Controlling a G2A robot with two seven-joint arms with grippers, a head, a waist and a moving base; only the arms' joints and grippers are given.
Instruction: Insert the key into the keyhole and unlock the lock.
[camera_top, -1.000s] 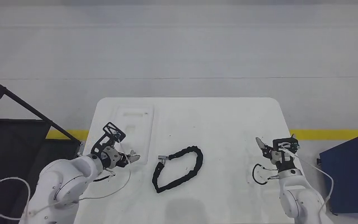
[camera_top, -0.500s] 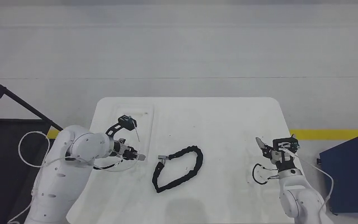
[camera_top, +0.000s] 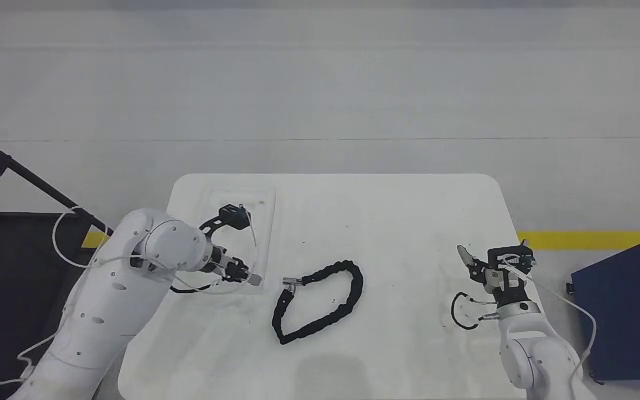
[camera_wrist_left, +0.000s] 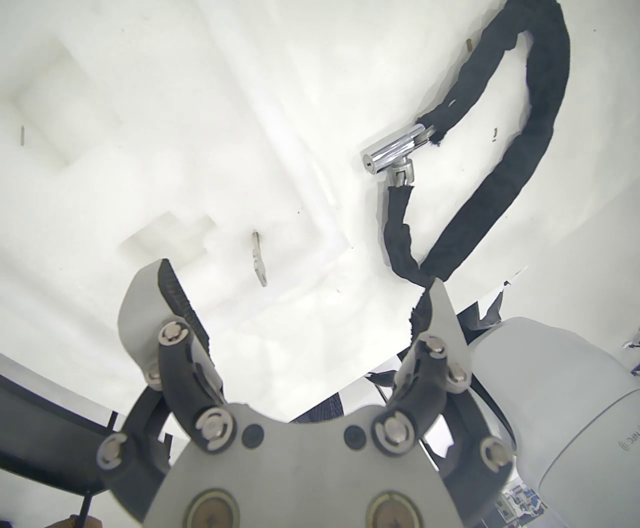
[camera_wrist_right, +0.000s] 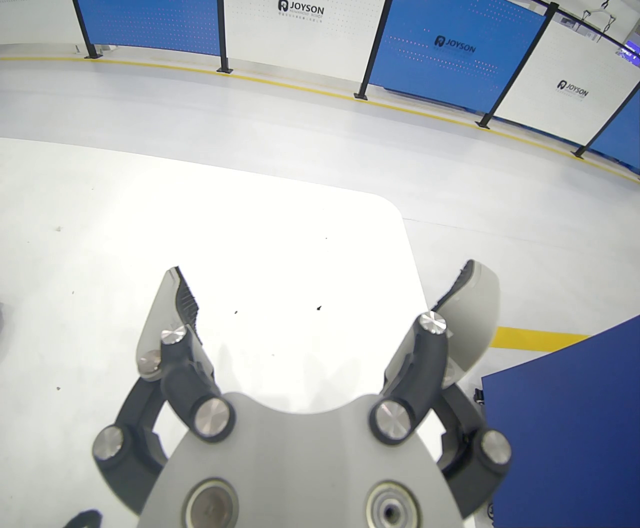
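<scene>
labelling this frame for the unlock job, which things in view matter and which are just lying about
For the job: key; chain lock with its keyhole; left gripper, open near the key.
Lying about: white foam tray under the key; blue cabinet beside the table.

A white rounded worktop carries a shallow white foam tray near its left edge; a dark blue cabinet stands beyond its right side.
</scene>
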